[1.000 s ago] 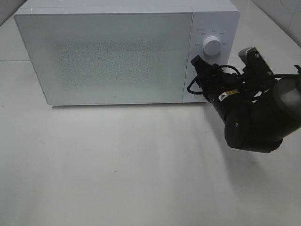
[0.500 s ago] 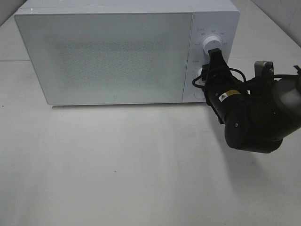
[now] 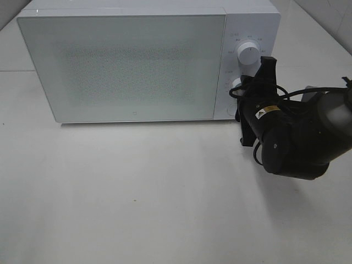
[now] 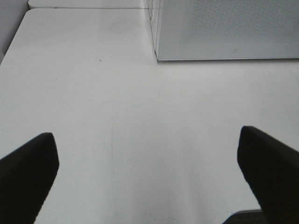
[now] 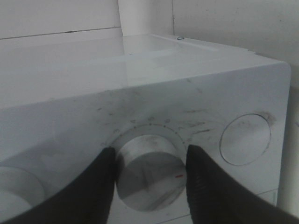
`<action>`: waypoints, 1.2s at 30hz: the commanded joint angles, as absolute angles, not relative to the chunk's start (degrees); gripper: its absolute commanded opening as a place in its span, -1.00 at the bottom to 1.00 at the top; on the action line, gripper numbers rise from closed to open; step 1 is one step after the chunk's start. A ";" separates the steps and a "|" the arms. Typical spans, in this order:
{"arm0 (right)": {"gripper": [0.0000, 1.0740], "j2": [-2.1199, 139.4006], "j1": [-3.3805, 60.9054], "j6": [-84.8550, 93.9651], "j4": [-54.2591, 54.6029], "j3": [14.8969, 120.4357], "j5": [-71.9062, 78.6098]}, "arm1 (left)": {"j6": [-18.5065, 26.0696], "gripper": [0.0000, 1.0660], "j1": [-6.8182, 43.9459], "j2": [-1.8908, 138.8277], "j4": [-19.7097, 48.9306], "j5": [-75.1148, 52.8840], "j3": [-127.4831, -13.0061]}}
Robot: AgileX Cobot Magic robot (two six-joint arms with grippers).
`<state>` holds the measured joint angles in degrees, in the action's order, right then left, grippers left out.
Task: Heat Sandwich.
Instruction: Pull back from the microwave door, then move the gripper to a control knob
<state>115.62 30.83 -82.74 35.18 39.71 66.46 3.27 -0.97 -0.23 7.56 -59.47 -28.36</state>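
You won't find the sandwich in any of your views. The microwave [image 3: 126, 66] has its door shut, so where the sandwich lies, its long axis and which way it points cannot be told.

Your right gripper [image 5: 150, 156] is clenched on the lower knob [image 5: 150, 177], with one dark finger [image 5: 93, 186] pressed against each side of it. Your left gripper [image 4: 145, 135] hangs released, jaws wide apart, over bare table [image 4: 93, 93] near the microwave's front corner.

Against a second ago, your right wrist has rolled round on that knob. The upper knob [image 3: 248, 53] was half covered midway and now shows whole. The microwave itself has not shifted.
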 commanded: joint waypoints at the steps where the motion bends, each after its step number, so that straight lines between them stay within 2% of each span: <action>1: -0.86 114.82 30.88 -85.14 36.04 40.39 70.36 | 3.09 0.86 -1.20 -1.83 7.79 -59.24 -28.19; 26: -0.72 114.82 30.88 -83.19 33.75 40.39 71.22 | 3.09 0.86 -1.20 -1.83 7.79 -59.24 -28.19; 31: -0.56 114.82 30.88 -83.14 33.80 40.39 72.14 | 3.09 0.86 -1.20 -1.83 7.79 -59.24 -28.19; 32: -0.45 114.82 30.88 -82.96 33.80 40.39 72.14 | 3.09 0.86 -1.20 -1.83 7.79 -59.24 -28.19; 36: -0.28 114.82 30.88 -82.96 33.86 40.39 72.19 | 3.09 0.86 -1.20 -1.83 7.79 -59.24 -28.19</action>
<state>115.62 30.88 -83.88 35.01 39.71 66.46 3.27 -0.97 -0.23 7.56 -59.47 -28.36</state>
